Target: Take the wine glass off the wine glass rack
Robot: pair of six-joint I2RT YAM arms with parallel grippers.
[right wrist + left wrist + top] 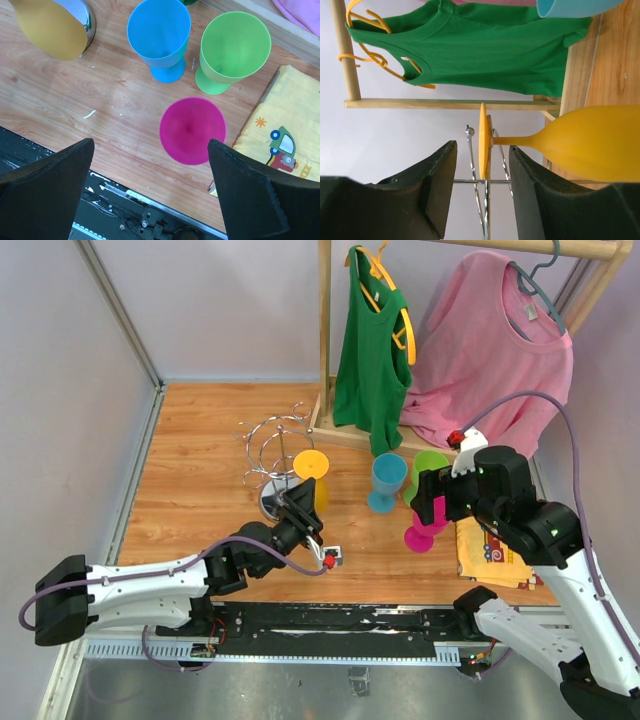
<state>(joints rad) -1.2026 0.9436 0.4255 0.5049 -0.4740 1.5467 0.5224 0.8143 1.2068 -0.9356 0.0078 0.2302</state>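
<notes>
By the wine glass (590, 142), left gripper (483, 148) sideways

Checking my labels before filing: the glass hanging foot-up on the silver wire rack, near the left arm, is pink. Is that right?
Not quite. The hanging glass on the wire rack is yellow, not pink, and the top view shows its yellow foot caught in the rack's arms. The pink glass stands upright on the table; the rest holds.

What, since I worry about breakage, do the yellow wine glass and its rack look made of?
Yellow wine glass: probably plastic. It is opaque and evenly coloured, with a soft satin sheen rather than the glints of clear glass.
Wine glass rack: likely chromed metal, going by the mirror-bright round base and the thin shiny wire loops.
</notes>
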